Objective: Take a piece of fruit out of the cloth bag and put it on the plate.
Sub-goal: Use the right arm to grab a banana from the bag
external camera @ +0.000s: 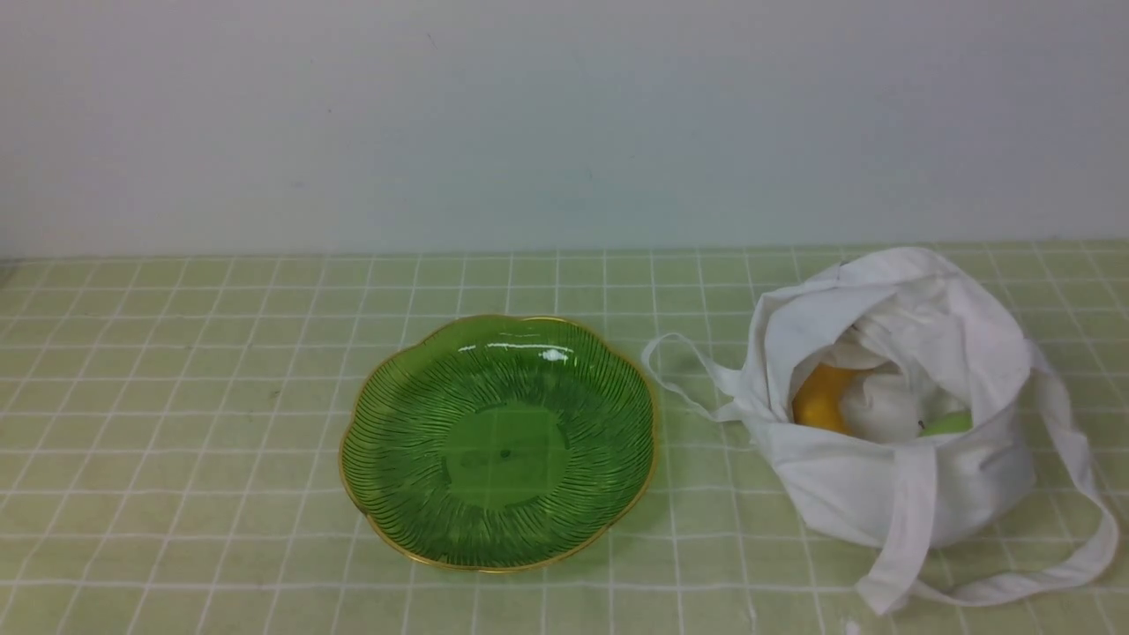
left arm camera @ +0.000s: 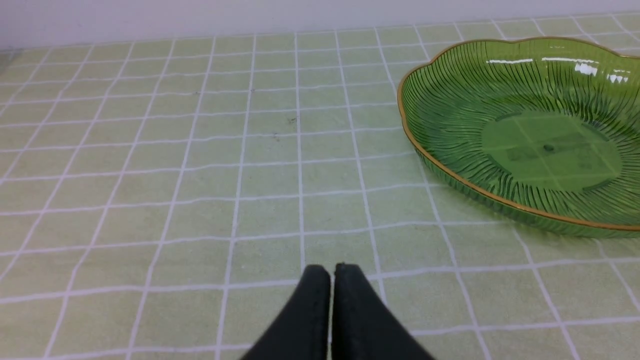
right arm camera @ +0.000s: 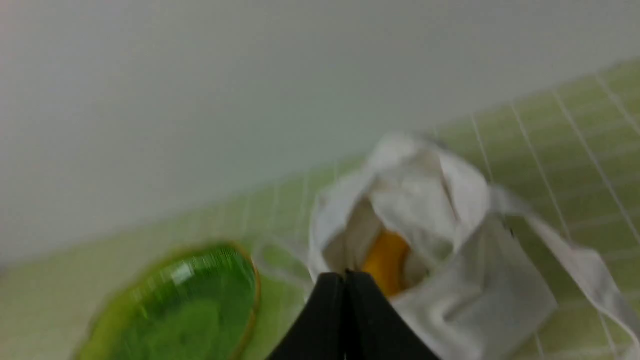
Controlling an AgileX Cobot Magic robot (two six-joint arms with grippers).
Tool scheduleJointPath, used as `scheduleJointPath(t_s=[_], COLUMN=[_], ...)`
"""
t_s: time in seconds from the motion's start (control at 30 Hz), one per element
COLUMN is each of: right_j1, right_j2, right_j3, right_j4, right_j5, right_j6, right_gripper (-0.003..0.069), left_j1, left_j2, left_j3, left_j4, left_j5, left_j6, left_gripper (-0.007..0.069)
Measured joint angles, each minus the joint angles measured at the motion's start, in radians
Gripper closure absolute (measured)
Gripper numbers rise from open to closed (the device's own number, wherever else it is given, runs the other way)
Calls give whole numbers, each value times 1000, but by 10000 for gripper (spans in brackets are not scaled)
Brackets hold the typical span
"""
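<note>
Sitting inside the cloth bag (external camera: 882, 503) on the right of the tabletop (external camera: 176, 441), the green fruit (external camera: 948, 424) is peeking out beside an orange fruit (external camera: 820, 397), with a fold of cloth lying between them. The plate (external camera: 498, 441) is resting just left of the bag, near one strap. The left jaws are pressing together low over the tabletop beside the plate. The right jaws are pressing together too, pointing at the bag's mouth in a blurred view.

White folds (external camera: 882, 407) across the cloth bag (external camera: 891, 498) mouth
</note>
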Motion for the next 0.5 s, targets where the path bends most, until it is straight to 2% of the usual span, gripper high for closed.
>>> scheduleJointPath(t_s=[0.1, 0.27, 0.4, 0.5], right_j1=[0, 1, 35, 106], right_j2=[215, 383, 501, 620], right_j3=[-118, -201, -241, -286], right_j4=[69, 175, 180, 129], right_j5=[83, 90, 102, 108], right_j6=[-178, -329, -361, -350], right_gripper=[673, 672, 670, 666], left_j1=[0, 0, 0, 0], left_j2=[0, 0, 0, 0], left_j3=[0, 0, 0, 0], left_j4=[0, 0, 0, 0], left_j5=[0, 0, 0, 0], left_j6=[0, 0, 0, 0], left_gripper=[633, 633, 633, 633])
